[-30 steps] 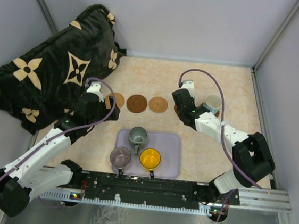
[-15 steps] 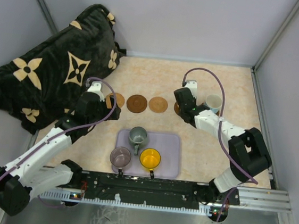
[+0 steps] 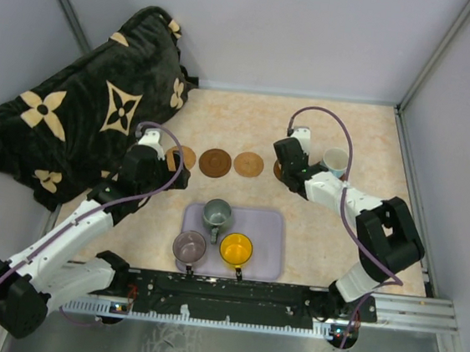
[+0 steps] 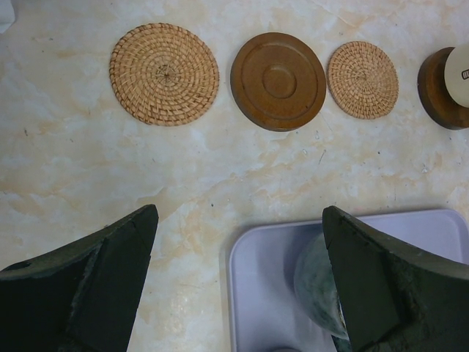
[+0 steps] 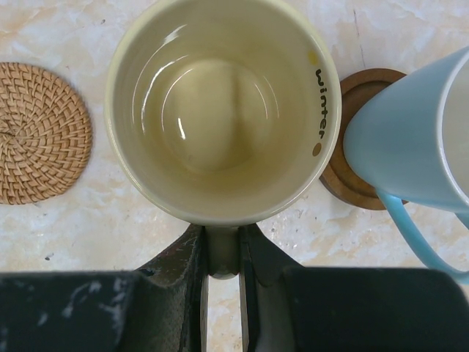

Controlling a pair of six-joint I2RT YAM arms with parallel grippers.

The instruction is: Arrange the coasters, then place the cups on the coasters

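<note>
Three coasters lie in a row: woven (image 4: 164, 73), dark wooden (image 4: 278, 81), woven (image 4: 363, 79). My right gripper (image 5: 222, 255) is shut on the handle of the cream cup (image 5: 223, 110). That cup sits over a fourth, wooden coaster (image 4: 440, 92), and I cannot tell whether it rests on it. Right beside it the light blue cup (image 5: 410, 139) stands on a wooden coaster (image 5: 352, 176). My left gripper (image 4: 238, 242) hangs open and empty near the tray's far left corner. The dark green cup (image 3: 217, 214), purple cup (image 3: 190, 245) and yellow cup (image 3: 236, 248) stand on the lavender tray (image 3: 267, 230).
A dark blanket with tan flower patterns (image 3: 90, 110) is heaped at the back left, close to the left arm. Grey walls enclose the table on the left, back and right. The right arm's cable (image 3: 340, 132) arcs over the blue cup.
My right gripper has lowered the cream cup and moved it a little to the right, beside the blue cup, and then held still. The left arm has not moved.
</note>
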